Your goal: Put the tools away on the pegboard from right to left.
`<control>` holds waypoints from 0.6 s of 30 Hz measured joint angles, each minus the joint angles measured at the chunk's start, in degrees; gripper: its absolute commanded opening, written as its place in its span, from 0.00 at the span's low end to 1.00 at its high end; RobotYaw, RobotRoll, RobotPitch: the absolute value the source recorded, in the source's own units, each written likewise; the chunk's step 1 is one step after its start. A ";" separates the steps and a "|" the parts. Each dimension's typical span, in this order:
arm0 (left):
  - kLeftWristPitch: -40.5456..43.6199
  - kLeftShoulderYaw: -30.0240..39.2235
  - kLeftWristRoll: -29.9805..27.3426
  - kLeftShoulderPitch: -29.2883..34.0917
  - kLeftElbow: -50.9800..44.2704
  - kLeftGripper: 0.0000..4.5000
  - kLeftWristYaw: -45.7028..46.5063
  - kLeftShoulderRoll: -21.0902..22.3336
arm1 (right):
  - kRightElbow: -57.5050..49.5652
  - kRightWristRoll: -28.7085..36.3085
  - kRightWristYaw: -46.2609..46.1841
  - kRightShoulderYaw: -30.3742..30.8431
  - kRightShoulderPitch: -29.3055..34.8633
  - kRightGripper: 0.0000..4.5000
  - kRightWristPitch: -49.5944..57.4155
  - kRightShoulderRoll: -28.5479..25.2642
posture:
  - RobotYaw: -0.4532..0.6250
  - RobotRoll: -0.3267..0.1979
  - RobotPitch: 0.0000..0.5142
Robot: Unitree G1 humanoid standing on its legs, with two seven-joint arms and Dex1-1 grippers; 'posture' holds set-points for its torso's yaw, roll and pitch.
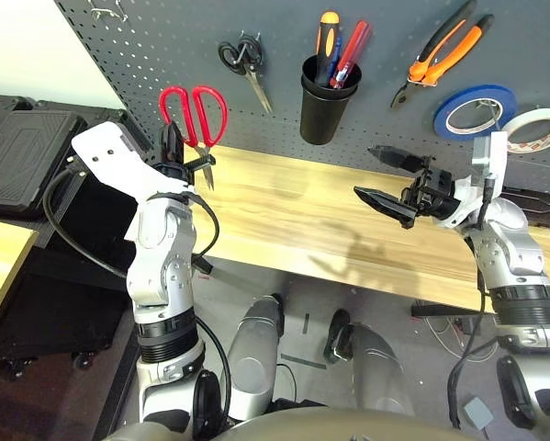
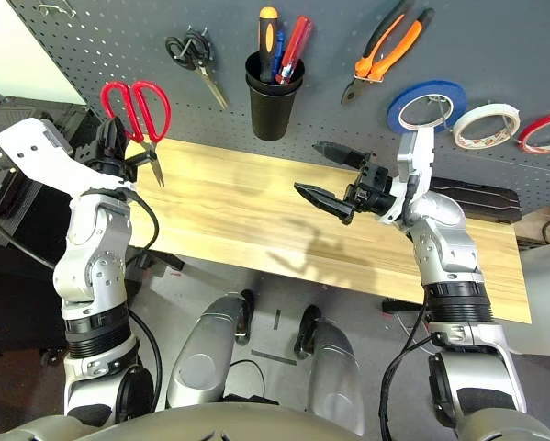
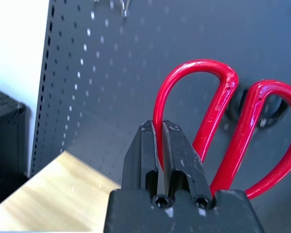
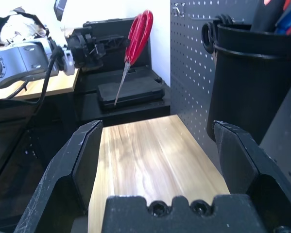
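red-handled scissors (image 1: 194,118) are up in the air, pinched by one handle loop in the left end effector (image 1: 173,152), blades pointing down, in front of the pegboard (image 1: 164,37) and above the wooden tabletop's (image 1: 284,220) left end. right end effector (image 1: 389,179) hovers over the tabletop with fingers spread wide, holding nothing. on the pegboard hang orange-and-black-handled pliers (image 1: 444,50) and the whitish tape ring (image 1: 534,130), and the screwdriver (image 1: 327,46) stands in the black cup (image 1: 327,108).
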 measured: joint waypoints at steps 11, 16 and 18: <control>0.99 -0.27 -2.56 -7.78 3.23 0.01 -1.77 1.81 | -0.72 1.39 -2.42 -2.87 -2.44 1.00 -0.73 -0.38 | 0.70 0.62 0.36; 0.76 -1.48 -2.56 -8.92 7.68 0.01 -3.50 1.60 | -0.33 1.17 -3.04 -2.90 -2.49 1.00 -1.55 -0.37 | 0.68 0.62 0.35; 0.24 -1.83 -2.41 -9.13 9.10 0.01 -4.04 1.59 | -0.31 1.14 -3.14 -2.93 -2.48 1.00 -1.82 -0.37 | 0.67 0.62 0.34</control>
